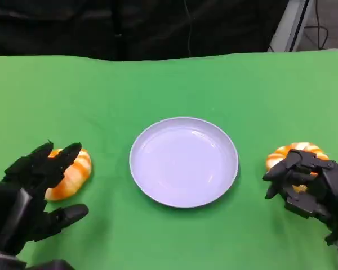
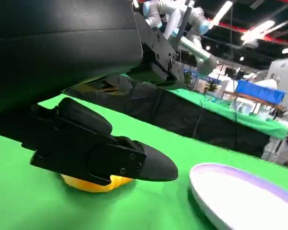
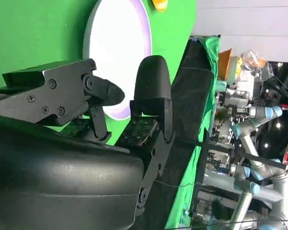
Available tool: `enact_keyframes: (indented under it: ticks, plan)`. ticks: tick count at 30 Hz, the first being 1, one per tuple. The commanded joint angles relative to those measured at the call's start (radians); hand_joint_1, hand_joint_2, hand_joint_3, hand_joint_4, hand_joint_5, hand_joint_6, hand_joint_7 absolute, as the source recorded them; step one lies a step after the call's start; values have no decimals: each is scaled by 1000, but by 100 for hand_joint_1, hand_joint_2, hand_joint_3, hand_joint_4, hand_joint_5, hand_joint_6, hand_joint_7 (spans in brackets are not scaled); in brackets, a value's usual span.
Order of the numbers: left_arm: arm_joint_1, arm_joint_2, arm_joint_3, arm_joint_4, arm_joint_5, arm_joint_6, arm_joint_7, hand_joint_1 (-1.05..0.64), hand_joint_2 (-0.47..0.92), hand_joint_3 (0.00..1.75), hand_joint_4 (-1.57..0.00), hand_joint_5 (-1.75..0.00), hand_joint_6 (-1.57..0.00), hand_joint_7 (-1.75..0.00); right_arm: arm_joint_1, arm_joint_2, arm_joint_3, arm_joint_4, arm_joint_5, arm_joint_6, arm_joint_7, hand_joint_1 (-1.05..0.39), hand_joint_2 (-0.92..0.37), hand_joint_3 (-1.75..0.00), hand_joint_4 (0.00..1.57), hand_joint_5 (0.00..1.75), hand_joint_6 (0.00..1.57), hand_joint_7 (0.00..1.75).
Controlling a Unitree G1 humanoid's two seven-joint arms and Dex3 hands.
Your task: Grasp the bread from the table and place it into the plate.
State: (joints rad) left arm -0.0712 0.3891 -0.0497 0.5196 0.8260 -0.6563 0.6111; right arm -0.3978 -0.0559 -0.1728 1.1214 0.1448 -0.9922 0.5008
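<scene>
We see two bread pieces on green desk (image 1: 174,84). Left bread (image 1: 73,171) lies under fingertips of our left hand (image 1: 36,194), fingers spread, not closed on it. Right bread (image 1: 296,157) sits just beyond our right hand (image 1: 310,183), fingers curled over near side; real grip — cannot tell. Plate (image 1: 158,194) lies inward of both hands, between them, nothing in it. Both hands about equally near. Open desk each way to plate; desk's far edge well beyond.

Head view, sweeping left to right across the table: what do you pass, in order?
Left hand → left bread, partly under that hand's fingers → plate in the middle → right bread → right hand, fingers curled over that bread.
</scene>
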Motion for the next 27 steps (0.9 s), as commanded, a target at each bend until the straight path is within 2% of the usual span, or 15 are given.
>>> enact_keyframes:
  ticks: [1, 16, 27]
  plan:
    - [-19, 36, -35, 1, 12, 77, 18, -73, 92, 24, -32, 0, -47, -2, -2, -8, -7, -4, 11, 3, -2, 5, -84, -64, 85, 140, 91, 95]
    - [-92, 73, -121, 78, -60, 164, -72, -77, 92, 17, -29, -1, -37, 0, 2, -9, -5, -8, 6, -2, -11, 5, -83, -66, 84, 141, 90, 97]
    - [-142, 76, -141, 110, -130, 176, -161, -78, 92, 16, -30, -1, -37, 0, 4, -11, -3, -10, 2, -12, -14, 5, -84, -66, 85, 140, 90, 97]
